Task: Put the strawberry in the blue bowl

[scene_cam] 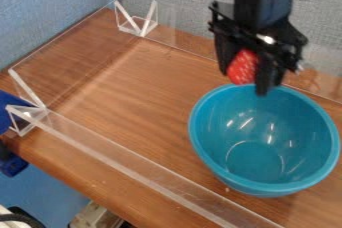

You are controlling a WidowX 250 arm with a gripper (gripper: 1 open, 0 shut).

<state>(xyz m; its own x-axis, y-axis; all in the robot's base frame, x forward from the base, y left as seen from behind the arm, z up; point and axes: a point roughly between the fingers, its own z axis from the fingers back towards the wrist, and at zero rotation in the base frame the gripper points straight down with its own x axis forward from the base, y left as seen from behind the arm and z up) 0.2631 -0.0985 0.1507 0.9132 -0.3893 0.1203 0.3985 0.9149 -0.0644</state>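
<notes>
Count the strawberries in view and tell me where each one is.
1. The strawberry is clamped in the gripper, held in the air above the far rim of the blue bowl. None lies in the bowl or on the table.

The strawberry (245, 68) is clamped between the black fingers (222, 56) of the gripper (250, 70), which is pointed downward. The blue bowl (263, 137) is seen below the fingers, its far rim beneath them, on the wooden table (120, 87).
</notes>
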